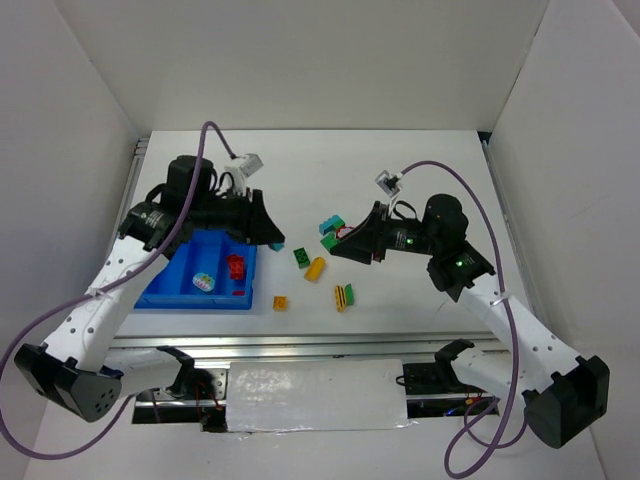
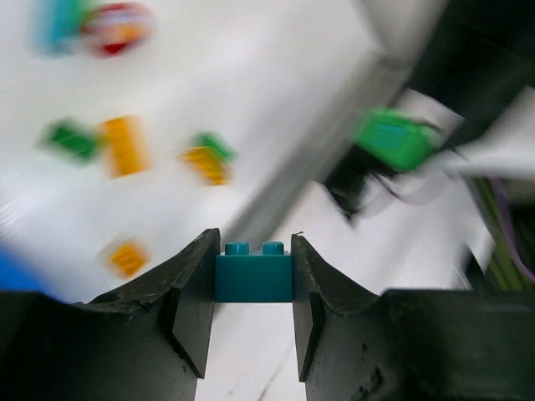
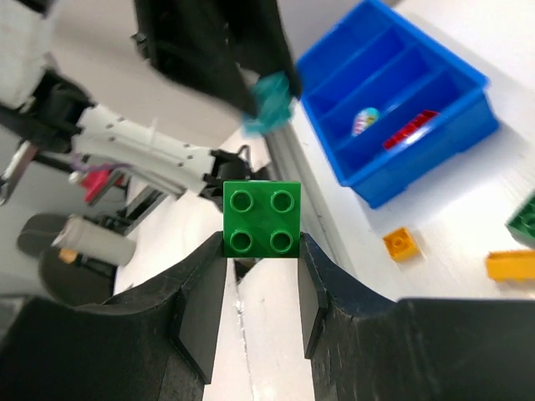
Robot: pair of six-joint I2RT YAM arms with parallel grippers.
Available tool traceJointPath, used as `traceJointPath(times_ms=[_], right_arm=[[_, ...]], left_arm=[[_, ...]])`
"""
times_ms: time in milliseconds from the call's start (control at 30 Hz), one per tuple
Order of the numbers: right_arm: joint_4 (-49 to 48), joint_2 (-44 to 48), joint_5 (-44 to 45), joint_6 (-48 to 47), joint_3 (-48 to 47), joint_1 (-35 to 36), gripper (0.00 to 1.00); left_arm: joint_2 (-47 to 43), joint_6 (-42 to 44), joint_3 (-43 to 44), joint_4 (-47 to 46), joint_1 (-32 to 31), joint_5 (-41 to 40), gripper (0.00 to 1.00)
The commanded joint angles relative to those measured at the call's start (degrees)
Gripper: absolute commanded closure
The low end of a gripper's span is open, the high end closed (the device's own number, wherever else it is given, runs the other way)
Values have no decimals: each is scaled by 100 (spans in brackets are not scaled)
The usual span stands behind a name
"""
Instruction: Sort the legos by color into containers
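Mid-carry, I judge: the left fingers (image 2: 194, 292) clench a teal plastic brick (image 2: 253, 276), the right fingers (image 3: 205, 292) a green four-stud plastic brick (image 3: 262, 219). Next, each needs an unused lane of the bright-blue plastic tray (image 1: 165, 292), at 8 o'clock on the white tabletop (image 1: 400, 320); red plastic bricks (image 1: 236, 266) occupy its 3 o'clock lane, a pale rounded piece (image 1: 203, 281) the next.

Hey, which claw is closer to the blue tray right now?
Left. The left claw, gripping a teal brick, hangs by the blue tray at its far right corner. The right claw, gripping a green brick, is farther right, beyond the loose yellow brick.
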State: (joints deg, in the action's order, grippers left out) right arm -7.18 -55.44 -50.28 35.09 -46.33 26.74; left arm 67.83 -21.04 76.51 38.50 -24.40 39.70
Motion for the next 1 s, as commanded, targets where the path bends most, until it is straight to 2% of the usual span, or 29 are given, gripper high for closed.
traceJointPath(times_ms=[0,67,133,233,333,533,600,667,700,733,833,900,967], right_arm=[[831,174,641,-582,-368,-29,100],[1016,218,774,-652,-377,-20,100],[1078,218,766,-679,-368,-11,100],[1061,174,704,-635,-334,-11,100],[1052,148,678,-635,-324,-2,100],[1280,77,634,-810,-474,6,100],[1350,77,651,-855,-500,24,100],[1421,86,669,-907,-500,6,100],[1430,86,669,-916,-500,6,100],[1447,95,669,-951,-500,-2,100],[1509,77,660,-1004,-527,-2,100],[1553,25,634,-1048,-588,6,100],[1579,-45,616,-1066,-632,6,100]], left_arm=[[-42,-5,5,974,567,-2357,100],[98,-330,-110,1246,1005,-3567,100],[300,-637,-259,1546,1348,-4248,100],[581,-955,-540,1538,1657,-4498,100],[819,-1218,-707,1327,1711,-4743,100],[1478,-1482,-576,1388,1799,-5359,100],[1645,-1535,-541,1423,1807,-5464,92],[1750,-1544,-567,1406,1825,-5491,79],[1786,-1552,-593,1397,1834,-5473,70],[1803,-1553,-611,1371,1834,-5473,53],[1856,-1605,-637,1379,1843,-5491,26],[1848,-1614,-585,1379,1851,-5473,20],[1821,-1605,-419,1458,1843,-5447,6]])
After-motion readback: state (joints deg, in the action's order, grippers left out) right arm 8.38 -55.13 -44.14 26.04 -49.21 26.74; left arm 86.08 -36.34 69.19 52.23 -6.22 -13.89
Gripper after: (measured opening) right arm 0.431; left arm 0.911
